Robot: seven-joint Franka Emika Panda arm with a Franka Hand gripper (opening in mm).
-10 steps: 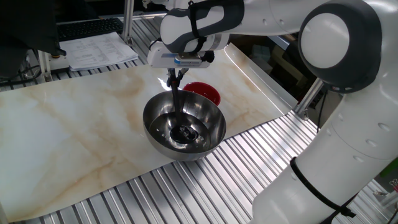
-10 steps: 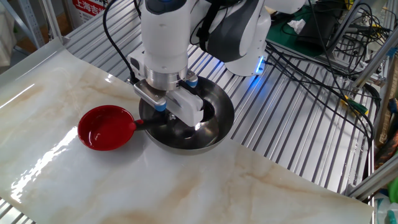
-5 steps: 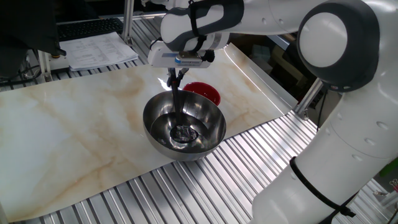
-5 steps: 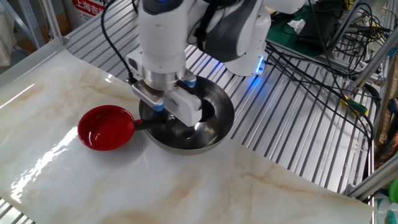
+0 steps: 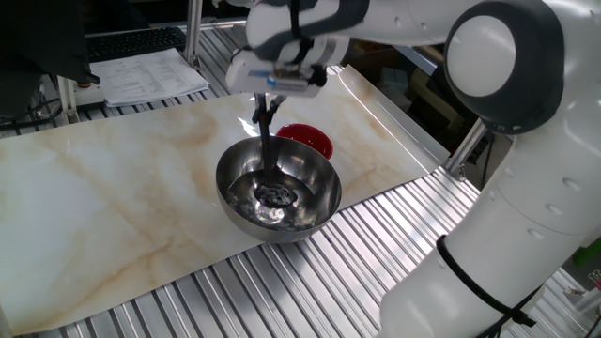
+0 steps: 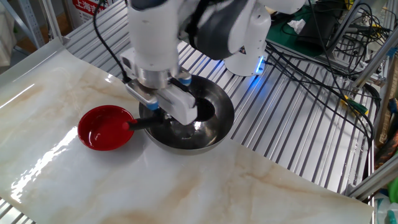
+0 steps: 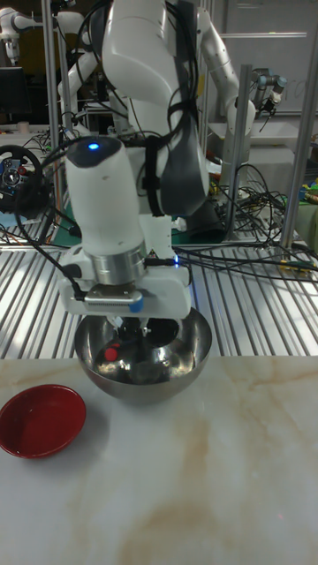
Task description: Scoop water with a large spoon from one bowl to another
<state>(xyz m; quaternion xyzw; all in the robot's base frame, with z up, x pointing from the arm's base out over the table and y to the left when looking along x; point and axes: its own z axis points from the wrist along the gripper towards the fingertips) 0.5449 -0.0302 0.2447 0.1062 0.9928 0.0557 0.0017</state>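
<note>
The large steel bowl (image 5: pixel 319 192) stands mid-table with rippling water (image 5: pixel 246 194) in it. My gripper (image 5: pixel 266 110) hangs over its far rim, shut on the top of the large spoon (image 5: pixel 268 152). The black handle runs steeply down into the bowl, and the scoop (image 5: pixel 278 194) sits just above the bottom. In the other fixed view the handle's end (image 6: pixel 138 124) sticks out from under the hand toward the small red bowl (image 6: pixel 102 127). That red bowl lies right beside the steel bowl (image 6: pixel 219 122) and shows a shiny wet film. My fingertips are hidden there.
Both bowls rest on a marbled board (image 5: pixel 113 197) laid over a ribbed metal table (image 5: pixel 310 282). Papers (image 5: pixel 150 75) lie at the far back. Cables (image 6: pixel 323 68) trail across the slats behind the arm. The red bowl (image 7: pixel 40 419) sits left of the steel bowl (image 7: pixel 146 375).
My gripper has risen a little and the spoon's scoop has lifted off the bottom of the steel bowl. The water surface now ripples more. Neither bowl has moved.
</note>
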